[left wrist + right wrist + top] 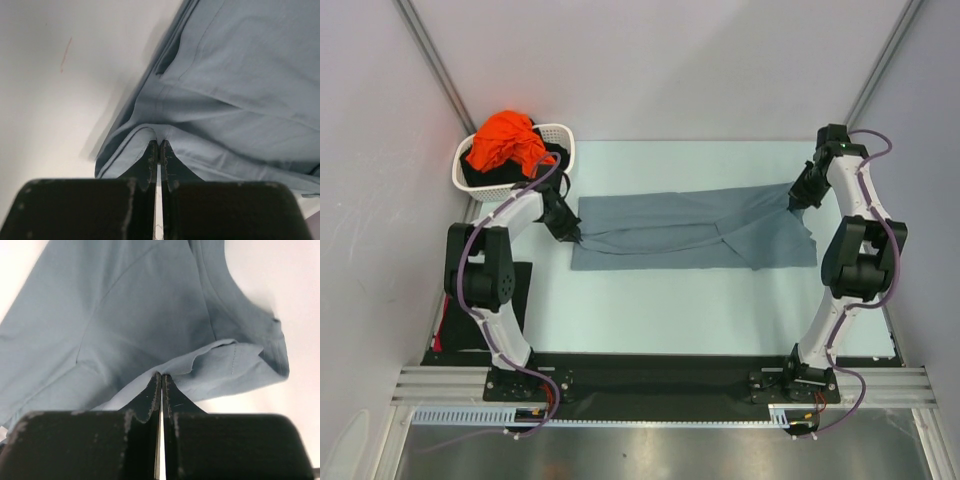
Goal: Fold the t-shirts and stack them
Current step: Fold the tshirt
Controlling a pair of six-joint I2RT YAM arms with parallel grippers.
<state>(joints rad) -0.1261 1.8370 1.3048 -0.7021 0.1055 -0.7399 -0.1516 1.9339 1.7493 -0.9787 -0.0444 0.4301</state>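
Open table [670, 310] nearside of grey-blue t-shirt [690, 235]; basket [485, 187] blocks far-left corner.

Both arms stood extended forward, elbows raised, the left gripper [159, 144] and right gripper [161, 375] each pinched tight on the grey-blue t-shirt [690, 232].

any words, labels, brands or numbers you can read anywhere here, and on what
None can be read.
The grey shirt, orange shirt and basket show no print or label.
The red streak on the table is a mark, not writing.
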